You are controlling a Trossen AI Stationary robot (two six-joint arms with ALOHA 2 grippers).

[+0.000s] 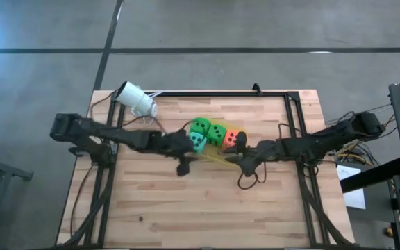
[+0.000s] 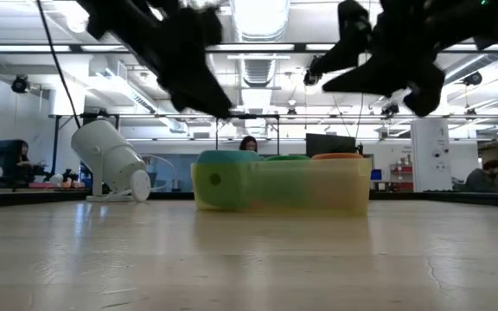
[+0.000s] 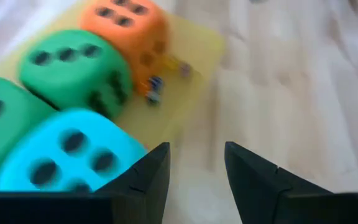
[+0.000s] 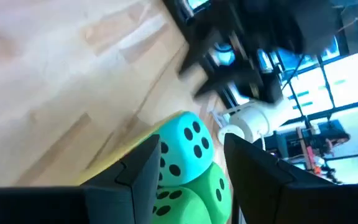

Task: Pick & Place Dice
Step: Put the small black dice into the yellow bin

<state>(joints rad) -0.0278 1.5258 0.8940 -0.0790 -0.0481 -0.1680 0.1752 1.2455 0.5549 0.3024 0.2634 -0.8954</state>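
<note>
Four dice sit packed together in a shallow translucent yellow tray [image 1: 217, 157] at the table's middle: a teal die [image 1: 198, 143], two green dice [image 1: 201, 126] [image 1: 217, 132] and an orange die [image 1: 233, 139]. My left gripper [image 3: 197, 168] hovers open just off the tray's left side, beside the teal die [image 3: 67, 155], with nothing between its fingers. My right gripper [image 4: 191, 162] hovers open over the tray's right part, near the orange die, and looks across at the teal die [image 4: 182, 146]. In the low view both arms hang above the tray [image 2: 318, 188].
A white cylinder-shaped camera [image 1: 136, 99] lies at the table's far left corner. Black frame rails [image 1: 294, 111] run along the table's far and side edges. Bare wood [image 1: 207, 208] fills the near half. People sit in the room behind [image 2: 249, 143].
</note>
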